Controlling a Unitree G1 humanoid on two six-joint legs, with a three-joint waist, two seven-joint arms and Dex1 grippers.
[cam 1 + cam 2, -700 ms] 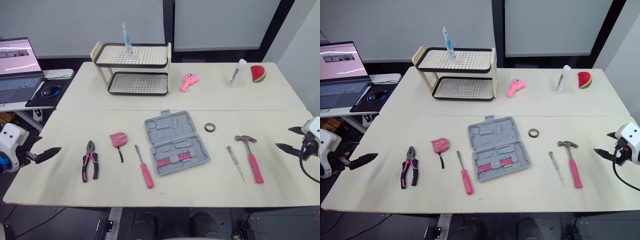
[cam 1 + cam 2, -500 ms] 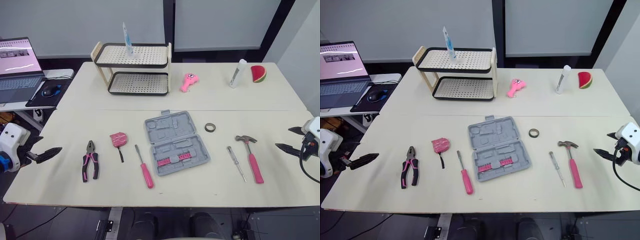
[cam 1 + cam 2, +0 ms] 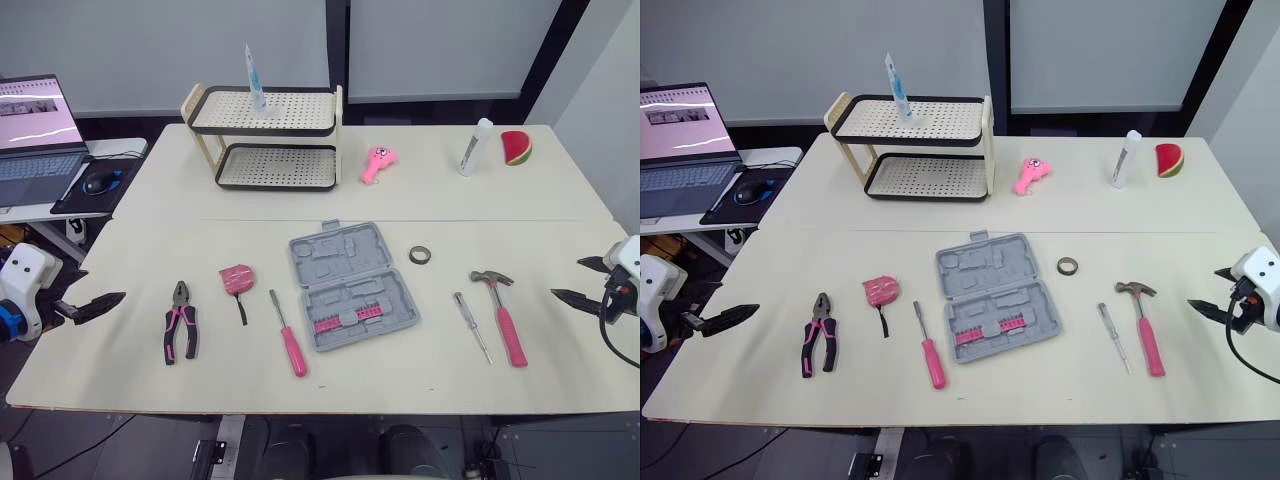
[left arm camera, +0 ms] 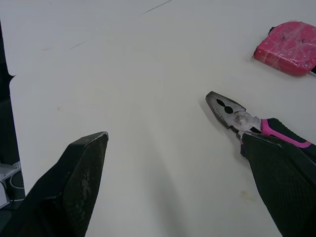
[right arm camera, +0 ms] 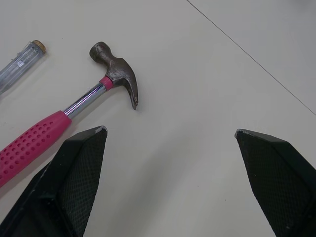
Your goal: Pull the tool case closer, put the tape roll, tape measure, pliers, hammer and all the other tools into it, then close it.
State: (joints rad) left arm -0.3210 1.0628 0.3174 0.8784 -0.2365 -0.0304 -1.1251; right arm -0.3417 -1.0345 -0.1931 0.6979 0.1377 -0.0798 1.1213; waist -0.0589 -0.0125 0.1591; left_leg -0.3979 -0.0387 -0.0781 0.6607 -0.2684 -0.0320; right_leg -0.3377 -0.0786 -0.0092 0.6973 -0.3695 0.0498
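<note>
Surface (image 3: 420, 195): pale, wide. Tool case (image 3: 352, 284) lies open at its centre, lid half on the far side. Right end effector (image 5: 170, 131) at the right edge, fingers spread and empty, near the hammer (image 3: 505, 318). Left end effector (image 4: 174, 136) at the left edge, likewise released, near the pliers (image 3: 180, 322). Pink screwdriver (image 3: 287, 334) just left of the case. Tape measure (image 3: 237, 277) further left. Tape roll (image 3: 421, 255) right of the lid half.

tool case (image 3: 352, 283) between pliers (image 3: 181, 333), hammer (image 3: 503, 313)
</note>
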